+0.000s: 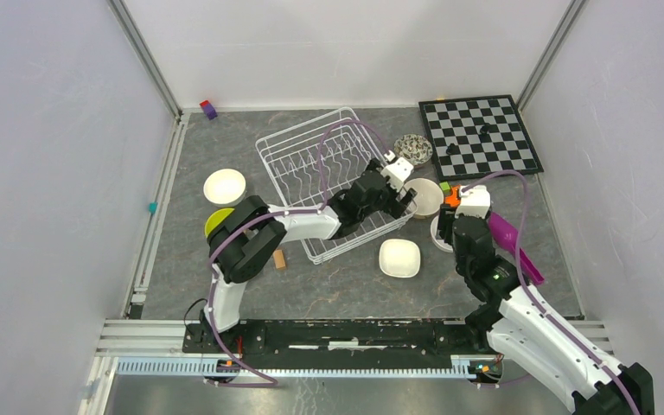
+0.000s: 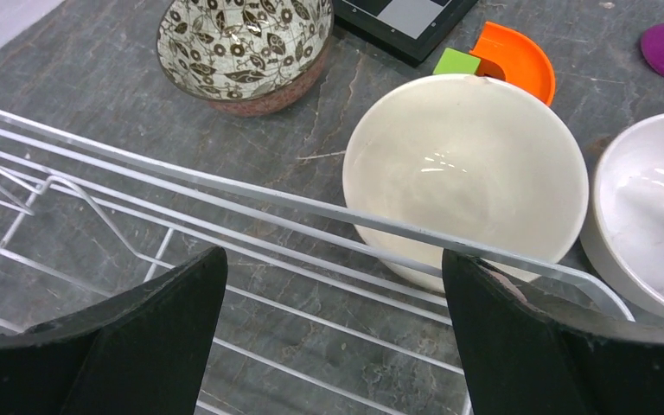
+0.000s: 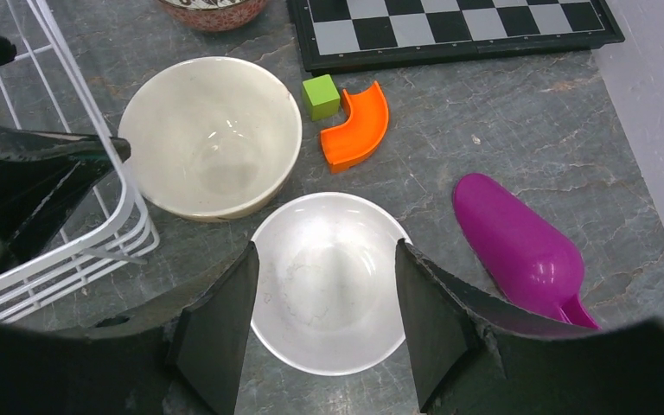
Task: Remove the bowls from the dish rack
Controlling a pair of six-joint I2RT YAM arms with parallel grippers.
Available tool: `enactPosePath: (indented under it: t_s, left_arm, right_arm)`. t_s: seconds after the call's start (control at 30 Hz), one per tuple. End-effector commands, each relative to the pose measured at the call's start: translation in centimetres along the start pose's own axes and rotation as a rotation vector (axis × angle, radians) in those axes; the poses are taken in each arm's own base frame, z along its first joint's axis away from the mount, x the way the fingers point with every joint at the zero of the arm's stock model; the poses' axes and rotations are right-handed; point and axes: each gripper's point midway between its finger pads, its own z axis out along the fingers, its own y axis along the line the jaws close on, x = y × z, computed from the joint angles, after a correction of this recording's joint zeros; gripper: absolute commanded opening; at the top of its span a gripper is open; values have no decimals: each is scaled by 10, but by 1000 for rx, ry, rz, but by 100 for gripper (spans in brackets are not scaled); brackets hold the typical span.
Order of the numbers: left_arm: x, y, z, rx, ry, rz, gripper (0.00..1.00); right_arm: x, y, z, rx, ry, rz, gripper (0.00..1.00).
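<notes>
Left gripper (image 2: 333, 285), fingers spread wide and empty, hangs over the right rim of the dish rack (image 1: 294, 160), in which no bowl is visible. A snagged wire would drag the rack into the cream bowl (image 2: 467, 164) just outside. Right gripper (image 3: 327, 268) hovers parted above the white bowl (image 3: 328, 303), and it grips nothing; a skewed lift could knock the cream neighbour.

I can see six bowls (image 1: 399, 258): one green bowl (image 1: 215, 224), one flowery bowl (image 1: 413, 149) and four white or cream ones. There is one wire rack (image 1: 303, 151), one chessboard (image 1: 481, 134), one purple scoop (image 1: 512, 242) and one orange piece (image 3: 356, 130).
</notes>
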Motion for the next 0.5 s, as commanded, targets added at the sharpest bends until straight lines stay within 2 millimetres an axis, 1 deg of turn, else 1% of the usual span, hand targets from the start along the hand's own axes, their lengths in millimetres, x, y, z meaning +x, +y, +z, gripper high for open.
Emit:
enactPosePath:
  t_s: [0.0, 0.1, 0.2, 0.27, 0.4, 0.47]
  left_arm:
    - [24, 10, 9, -29, 103, 151, 100]
    - [13, 7, 3, -10, 90, 114, 100]
    - [-11, -1, -15, 35, 9, 36, 100]
    - [-27, -1, -27, 45, -45, -9, 100]
    - [-46, 7, -44, 18, -37, -13, 100]
    - [-57, 12, -55, 0, -33, -15, 100]
  right_arm:
    - [-12, 1, 1, 1, -40, 23, 65]
    - [-11, 4, 2, -14, -35, 16, 65]
    - [-12, 7, 4, -19, -32, 19, 65]
    - [-18, 9, 4, -28, -46, 26, 66]
    - [-34, 15, 2, -63, -80, 36, 67]
    - [-39, 27, 1, -131, -95, 16, 68]
